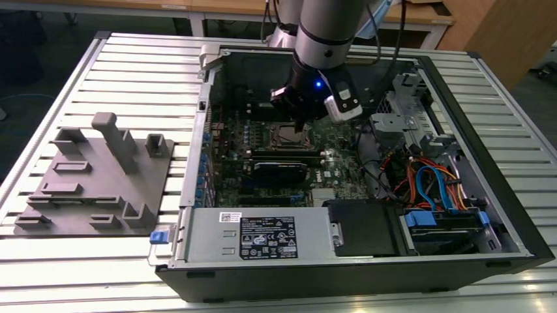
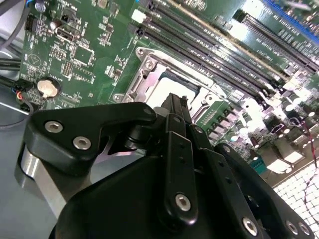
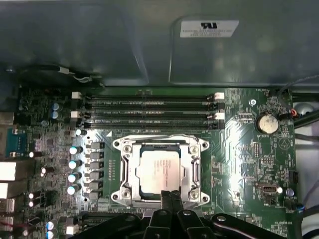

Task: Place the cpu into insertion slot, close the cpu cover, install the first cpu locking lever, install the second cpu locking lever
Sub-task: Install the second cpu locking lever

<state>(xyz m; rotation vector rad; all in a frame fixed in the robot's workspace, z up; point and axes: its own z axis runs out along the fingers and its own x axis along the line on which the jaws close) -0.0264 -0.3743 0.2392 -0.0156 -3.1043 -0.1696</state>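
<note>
One step done by the look: cpu (image 3: 158,171) seated in insertion slot (image 3: 121,172), just ahead of fingertips. Gripper (image 3: 170,195) pressed together, holding nothing, at slot's near edge. Cpu cover (image 3: 160,143) apparently down over chip; lever stage likely. Needs precise push on lever.

The cpu (image 3: 158,170) has a matt silvery-grey metal top, lying inside the cpu cover (image 3: 160,143), a frame of bright, shiny metal that glints under the light. Around the cover, the motherboard (image 3: 239,164) is glossy green with dark plastic memory slots (image 3: 149,112) beside it. The claw (image 3: 171,195) is matt black, plastic-looking, with bright metal screws. The table (image 1: 104,261) is pale ribbed metal.
</note>
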